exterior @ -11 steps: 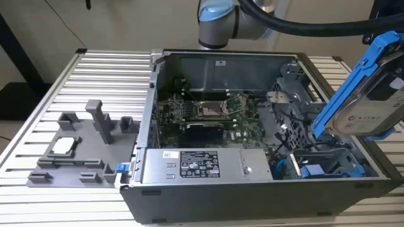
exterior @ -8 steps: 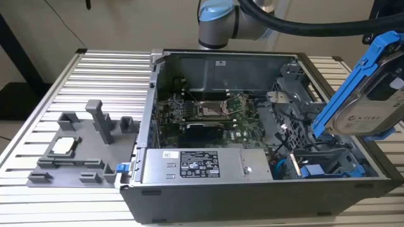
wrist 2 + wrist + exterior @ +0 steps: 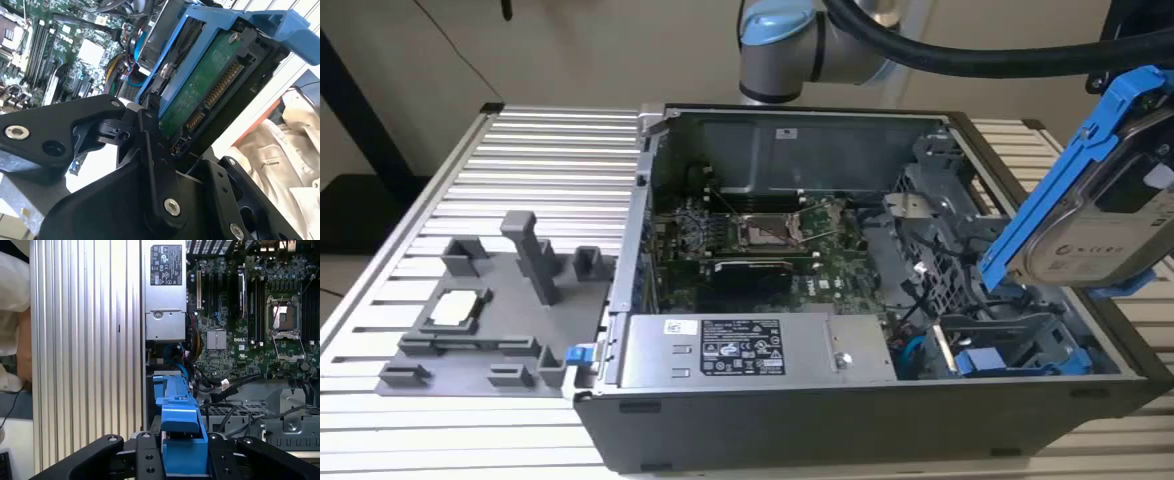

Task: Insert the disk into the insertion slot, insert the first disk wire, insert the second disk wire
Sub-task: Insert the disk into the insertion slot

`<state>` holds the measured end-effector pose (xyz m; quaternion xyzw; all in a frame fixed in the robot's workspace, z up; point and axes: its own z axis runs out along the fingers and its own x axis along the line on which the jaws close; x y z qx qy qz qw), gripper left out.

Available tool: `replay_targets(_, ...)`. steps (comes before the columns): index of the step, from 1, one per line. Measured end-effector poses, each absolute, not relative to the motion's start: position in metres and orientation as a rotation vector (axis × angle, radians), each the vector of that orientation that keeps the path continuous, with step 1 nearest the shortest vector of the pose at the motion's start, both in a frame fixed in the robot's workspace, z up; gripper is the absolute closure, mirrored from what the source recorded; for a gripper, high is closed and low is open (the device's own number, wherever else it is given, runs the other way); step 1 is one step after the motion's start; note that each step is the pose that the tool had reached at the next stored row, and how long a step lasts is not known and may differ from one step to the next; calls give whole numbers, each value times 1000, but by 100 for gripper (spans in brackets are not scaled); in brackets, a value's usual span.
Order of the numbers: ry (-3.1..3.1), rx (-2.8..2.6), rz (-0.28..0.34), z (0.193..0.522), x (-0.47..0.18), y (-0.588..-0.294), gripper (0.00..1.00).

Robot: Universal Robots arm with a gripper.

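The disk (image 3: 1101, 215), silver-grey in a bright blue carrier frame (image 3: 1067, 165), hangs tilted on edge above the right end of the open computer case. My gripper (image 3: 185, 452) is shut on it, a black finger (image 3: 145, 455) on each side of the blue frame (image 3: 180, 410). The second wrist view shows the disk's green circuit side and connector (image 3: 210, 85) just beyond the fingers (image 3: 155, 150). The insertion slot (image 3: 1014, 345), a dark grey bay with blue tabs, lies open below the disk at the case's near right corner. A blue cable (image 3: 175, 352) and black cables with a connector (image 3: 225, 385) lie loose nearby.
The grey power-supply box (image 3: 740, 350) sits beside the bay. The motherboard (image 3: 761, 240) covers the case floor, and a metal cage (image 3: 941, 195) stands behind the bay. A grey fixture (image 3: 480, 320) rests on the ribbed table (image 3: 547, 160). A person's light clothing (image 3: 280, 145) is close by.
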<state>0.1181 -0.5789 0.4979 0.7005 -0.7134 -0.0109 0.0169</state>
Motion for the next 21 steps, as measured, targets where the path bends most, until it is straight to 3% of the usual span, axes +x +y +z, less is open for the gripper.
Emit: replay_targets(21, -2226, 2186, -35, 472, 118, -579, 67)
